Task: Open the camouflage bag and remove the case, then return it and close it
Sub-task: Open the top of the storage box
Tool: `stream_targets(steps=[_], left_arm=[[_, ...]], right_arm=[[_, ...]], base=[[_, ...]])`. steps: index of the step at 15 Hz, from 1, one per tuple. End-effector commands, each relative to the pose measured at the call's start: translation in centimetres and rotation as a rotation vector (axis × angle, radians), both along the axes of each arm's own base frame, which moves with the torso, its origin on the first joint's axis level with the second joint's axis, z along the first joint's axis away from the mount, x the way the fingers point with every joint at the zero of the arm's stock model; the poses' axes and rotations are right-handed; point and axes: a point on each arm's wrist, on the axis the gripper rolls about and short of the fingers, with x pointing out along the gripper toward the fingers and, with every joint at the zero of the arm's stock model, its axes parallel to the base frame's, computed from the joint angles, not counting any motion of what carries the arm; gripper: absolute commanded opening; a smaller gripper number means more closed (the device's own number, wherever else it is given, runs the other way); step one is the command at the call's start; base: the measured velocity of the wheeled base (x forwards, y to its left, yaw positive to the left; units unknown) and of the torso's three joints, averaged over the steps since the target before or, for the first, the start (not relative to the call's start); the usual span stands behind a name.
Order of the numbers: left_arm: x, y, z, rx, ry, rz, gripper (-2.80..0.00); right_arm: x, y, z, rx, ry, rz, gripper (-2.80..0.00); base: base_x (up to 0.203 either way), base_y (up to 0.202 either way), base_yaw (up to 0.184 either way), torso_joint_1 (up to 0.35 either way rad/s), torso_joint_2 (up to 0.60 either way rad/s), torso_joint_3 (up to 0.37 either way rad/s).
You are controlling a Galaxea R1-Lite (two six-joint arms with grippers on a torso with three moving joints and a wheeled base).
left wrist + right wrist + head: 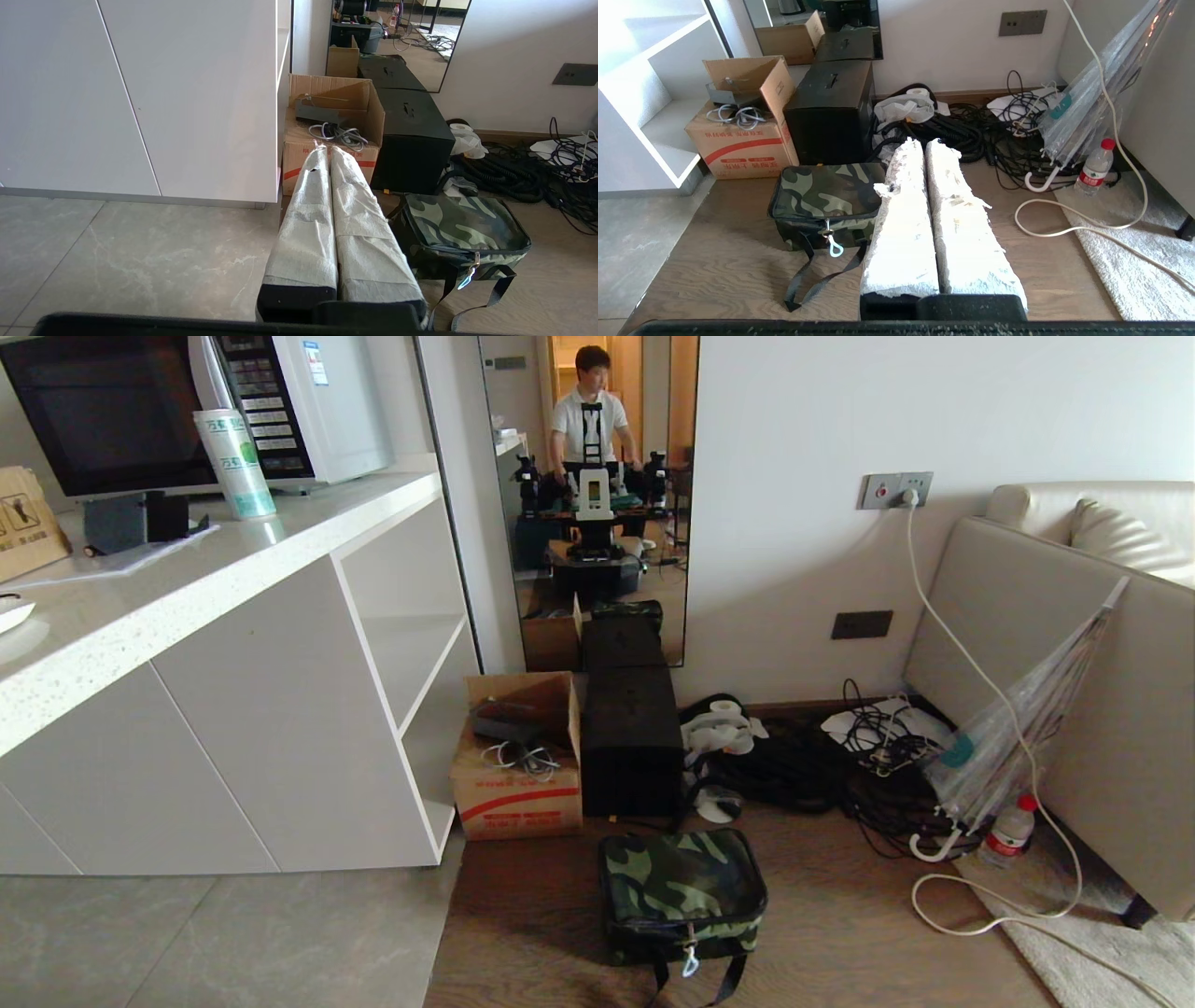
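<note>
Camouflage bag (682, 893), zipped shut, on wooden floor

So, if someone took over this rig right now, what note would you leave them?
Left gripper: fingers shut, empty, in the air to the left of the bag.
Right gripper: fingers shut, empty, in the air to the right of the bag.
Camouflage bag: on the wood floor in front of the black box and cardboard box, lid closed, white zip pull hanging at the front.
Case: not visible.
Done: nothing.
Left: unzip the bag, lift the case out, put it back, zip shut.
</note>
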Motion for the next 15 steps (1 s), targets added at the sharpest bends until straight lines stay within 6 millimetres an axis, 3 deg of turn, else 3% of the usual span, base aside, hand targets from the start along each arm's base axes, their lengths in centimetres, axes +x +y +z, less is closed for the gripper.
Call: stream_targets(steps=[1, 10, 15], left_arm=[[0.07, 0.0, -0.24, 0.001, 0.008, 0.0, -2.8], [0.07, 0.0, -0.24, -0.001, 0.008, 0.0, -2.8], [0.07, 0.0, -0.24, -0.002, 0.008, 0.0, -2.8]], right_arm=[[0.01, 0.0, 0.01, 0.001, 0.0, 0.001, -2.8], [0.01, 0.0, 0.01, 0.001, 0.0, 0.001, -2.8], [0.01, 0.0, 0.01, 0.001, 0.0, 0.001, -2.8]], base=[[0.0, 0.0, 0.0, 0.0, 0.0, 0.0], [0.0, 0.0, 0.0, 0.0, 0.0, -0.003], [0.0, 0.0, 0.0, 0.004, 0.0, -0.161]])
